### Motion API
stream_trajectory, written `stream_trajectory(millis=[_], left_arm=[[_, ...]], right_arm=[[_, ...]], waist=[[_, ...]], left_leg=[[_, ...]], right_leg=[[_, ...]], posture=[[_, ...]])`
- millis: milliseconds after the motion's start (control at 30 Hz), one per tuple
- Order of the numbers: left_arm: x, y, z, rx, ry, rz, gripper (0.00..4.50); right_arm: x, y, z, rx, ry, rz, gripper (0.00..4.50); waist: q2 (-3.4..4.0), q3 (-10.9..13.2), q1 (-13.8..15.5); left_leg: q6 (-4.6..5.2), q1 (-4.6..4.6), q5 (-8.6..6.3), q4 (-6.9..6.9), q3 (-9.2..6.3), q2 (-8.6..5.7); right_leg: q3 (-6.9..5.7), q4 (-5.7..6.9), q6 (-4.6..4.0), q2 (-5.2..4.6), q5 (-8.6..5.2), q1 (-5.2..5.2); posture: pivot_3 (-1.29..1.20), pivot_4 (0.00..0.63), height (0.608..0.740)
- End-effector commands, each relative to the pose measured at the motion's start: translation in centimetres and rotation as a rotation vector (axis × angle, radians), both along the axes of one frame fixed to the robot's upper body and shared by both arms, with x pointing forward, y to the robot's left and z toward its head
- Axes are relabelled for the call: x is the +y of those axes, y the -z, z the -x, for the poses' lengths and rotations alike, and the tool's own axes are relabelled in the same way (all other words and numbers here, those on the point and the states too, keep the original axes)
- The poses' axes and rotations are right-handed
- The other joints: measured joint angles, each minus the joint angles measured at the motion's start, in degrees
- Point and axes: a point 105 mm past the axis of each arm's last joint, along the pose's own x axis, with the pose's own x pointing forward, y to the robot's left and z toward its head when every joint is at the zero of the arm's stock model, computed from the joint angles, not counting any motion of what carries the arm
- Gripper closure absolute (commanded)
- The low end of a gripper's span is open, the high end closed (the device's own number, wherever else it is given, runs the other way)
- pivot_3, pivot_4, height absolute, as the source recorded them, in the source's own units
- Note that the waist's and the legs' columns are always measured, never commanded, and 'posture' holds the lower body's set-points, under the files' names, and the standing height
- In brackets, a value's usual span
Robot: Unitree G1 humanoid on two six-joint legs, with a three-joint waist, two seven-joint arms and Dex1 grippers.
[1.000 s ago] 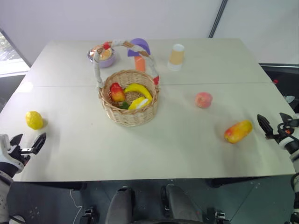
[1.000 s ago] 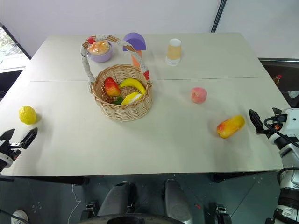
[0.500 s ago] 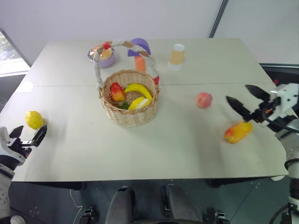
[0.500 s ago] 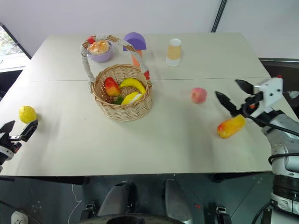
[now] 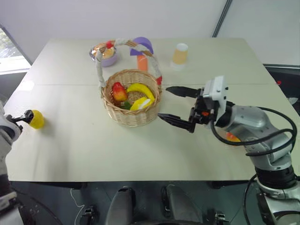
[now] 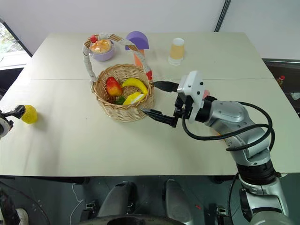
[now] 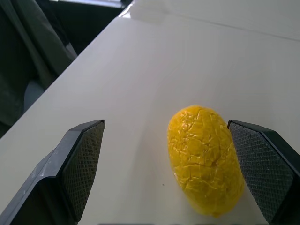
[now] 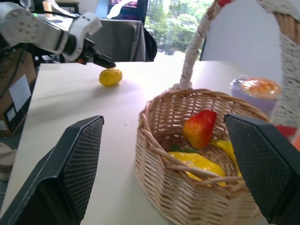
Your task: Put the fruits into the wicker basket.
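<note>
— Where was the left claw (image 7: 164, 173), and what was it doing?
— It sat at the left edge of the surface (image 5: 93, 145) with its fingers spread wide and nothing gripped. The bumpy yellow lemon (image 7: 205, 159) lay on the surface between the two pads, close against one pad (image 7: 258, 164) and apart from the other.

— And the right claw (image 5: 177, 106)?
— It was stretched sideways over the middle of the surface, also released, one black finger (image 5: 183, 91) farther back than the other, both tips just beside the wicker basket (image 5: 132, 99). It held nothing.

— What was in the basket?
— A red strawberry-like piece (image 5: 119, 92), a banana (image 5: 139, 88) and some other yellow and green pieces. Its banded handle (image 5: 99, 70) arched above it.

— Where were the other fruits?
— A sliver of the orange-red mango (image 5: 231, 137) showed on the surface just behind the right forearm. I could not make out the peach; the arm covered that area.

— Anything farther out?
— Behind the basket stood a lilac bowl (image 5: 107, 57) with something orange in it, a purple-capped mushroom (image 5: 141, 49), and a paper cup (image 5: 179, 55) to the right of those.
</note>
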Motion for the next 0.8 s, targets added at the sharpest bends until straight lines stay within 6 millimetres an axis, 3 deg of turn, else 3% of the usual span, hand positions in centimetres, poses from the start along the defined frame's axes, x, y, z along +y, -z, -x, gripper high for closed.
stream_trajectory(millis=[33,233,467,567,667,700,800], left_arm=[[-0.3,-0.9,-1.1,0.035,0.015,-0.006,0.0],[-0.5,1.2,-2.4,0.153,0.007,0.055,0.0],[-0.4,1.7,-3.4,0.153,0.0,0.101,0.0],[-0.6,1.5,-3.7,0.126,0.02,0.099,0.88],[-0.4,1.2,-3.5,0.119,0.022,0.091,2.36],[-0.3,1.1,-3.4,0.123,0.022,0.083,2.67],[0.1,-0.9,-2.8,0.068,0.072,-0.032,2.73]], right_arm=[[1.0,-0.5,1.2,-0.043,-0.052,-0.004,0.21],[1.4,-0.4,1.2,-0.04,-0.051,-0.013,0.21],[1.5,-0.2,1.2,-0.038,-0.04,-0.016,0.21],[1.6,-0.1,1.2,-0.039,-0.039,-0.018,0.0],[1.7,-0.1,1.2,-0.042,-0.04,-0.019,0.0],[1.7,-0.1,1.2,-0.044,-0.04,-0.019,0.0],[1.7,-0.1,1.1,-0.048,-0.034,-0.02,0.0]], waist=[[0.0,0.0,-0.1],[0.0,0.0,-0.5],[-0.01,0.0,-0.1],[-0.01,0.0,-0.1],[-0.01,0.0,-0.2],[-0.01,0.0,-0.2],[-0.01,0.0,-0.4]], left_leg=[[0.0,0.0,0.0,0.0,-0.01,0.0],[-0.01,0.04,0.01,-0.01,0.02,0.03],[-0.02,0.02,0.01,0.01,0.02,0.02],[-0.02,0.02,0.01,0.01,0.02,0.01],[-0.03,0.01,0.01,0.01,0.02,0.02],[-0.03,0.01,0.01,0.01,0.02,0.02],[-0.03,0.01,0.01,0.0,0.02,0.03]], right_leg=[[0.0,0.0,0.0,0.01,0.0,0.0],[0.01,0.05,0.0,0.05,0.0,-0.06],[0.0,0.1,0.0,0.02,0.0,-0.08],[0.01,0.1,0.0,-0.02,0.0,-0.07],[0.02,0.1,0.0,-0.08,0.01,-0.08],[0.02,0.1,0.0,-0.09,0.01,-0.08],[0.04,0.1,0.0,-0.08,0.01,-0.09]], posture=[[0.0,0.15,0.74],[0.0,0.15,0.74],[0.0,0.15,0.74],[0.0,0.15,0.74],[0.0,0.15,0.74],[0.0,0.15,0.74],[0.0,0.15,0.74]])
